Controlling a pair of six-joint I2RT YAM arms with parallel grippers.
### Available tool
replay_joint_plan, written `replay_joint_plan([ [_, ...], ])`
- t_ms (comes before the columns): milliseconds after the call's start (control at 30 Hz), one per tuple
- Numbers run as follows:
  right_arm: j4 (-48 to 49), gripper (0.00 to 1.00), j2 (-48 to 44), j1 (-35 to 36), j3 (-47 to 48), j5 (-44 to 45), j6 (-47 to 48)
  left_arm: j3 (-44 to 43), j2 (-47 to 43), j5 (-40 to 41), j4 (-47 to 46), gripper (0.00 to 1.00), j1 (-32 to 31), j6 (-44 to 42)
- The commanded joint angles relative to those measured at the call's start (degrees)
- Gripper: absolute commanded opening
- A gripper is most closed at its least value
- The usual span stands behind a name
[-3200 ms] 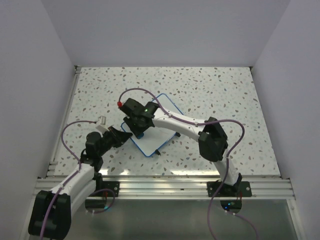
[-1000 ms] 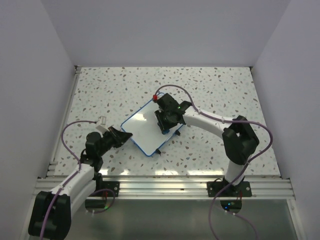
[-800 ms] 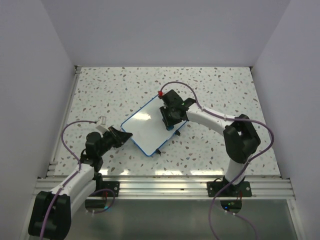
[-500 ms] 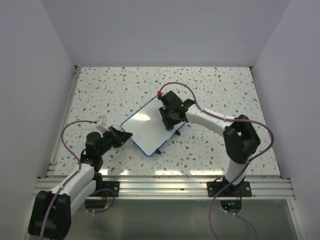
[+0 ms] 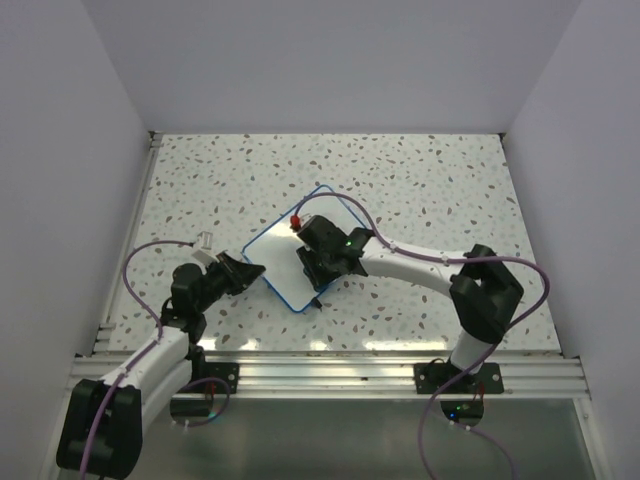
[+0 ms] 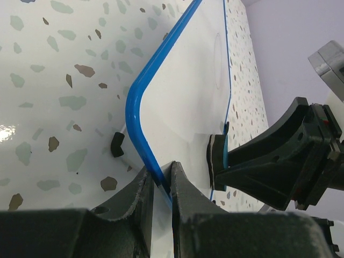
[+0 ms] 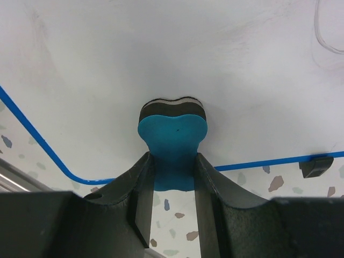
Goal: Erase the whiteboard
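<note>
The whiteboard (image 5: 283,258), white with a thin blue rim, lies tilted on the speckled table; it also shows in the left wrist view (image 6: 183,91) and the right wrist view (image 7: 161,48). My left gripper (image 5: 247,270) (image 6: 162,185) is shut on the board's blue rim at its near left edge. My right gripper (image 5: 318,262) (image 7: 173,174) is shut on a blue eraser block (image 7: 172,137), whose dark pad presses on the board near its front corner. The eraser also shows in the left wrist view (image 6: 217,160). Faint grey marks remain on the board.
A small black tab (image 7: 316,165) sits at the board's edge, and another (image 6: 116,145) by the left rim. Grey walls enclose the table on three sides. An aluminium rail (image 5: 330,375) runs along the near edge. Purple cables loop off both arms.
My right gripper has swept the eraser from the board's left part over to its right side, then back down and left to its near front part. The left gripper and the board have stayed put.
</note>
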State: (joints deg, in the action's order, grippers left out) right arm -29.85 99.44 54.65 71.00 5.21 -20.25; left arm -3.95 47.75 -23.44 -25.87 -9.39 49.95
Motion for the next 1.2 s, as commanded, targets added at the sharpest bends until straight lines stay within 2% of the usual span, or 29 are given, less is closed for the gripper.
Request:
replay_joint_plan([
  [0,0.76,0.00,-2.41,-0.69,-0.52,2.51,-0.85,8.08,1.30,0.33,3.63,0.00,-0.02,-5.83],
  [233,0.40,0.00,-0.13,-6.39,1.24,1.91,2.32,8.08,0.95,0.15,3.63,0.00,-0.10,-5.83],
  [367,-0.39,0.00,2.33,-11.05,4.83,0.68,4.16,8.08,0.77,-0.11,3.81,0.00,-0.02,-5.92],
  [633,-2.50,0.00,6.90,-16.06,10.90,0.50,6.36,8.17,0.59,-0.20,3.90,0.00,-0.02,-5.92],
  [967,-6.97,0.00,11.21,-17.56,21.10,-1.69,7.86,7.90,1.47,-0.55,3.19,0.00,-0.02,-6.10],
  [1167,-9.09,0.00,13.68,-14.32,25.15,-2.49,7.77,7.55,1.47,-0.46,3.63,0.00,-0.02,-6.10],
])
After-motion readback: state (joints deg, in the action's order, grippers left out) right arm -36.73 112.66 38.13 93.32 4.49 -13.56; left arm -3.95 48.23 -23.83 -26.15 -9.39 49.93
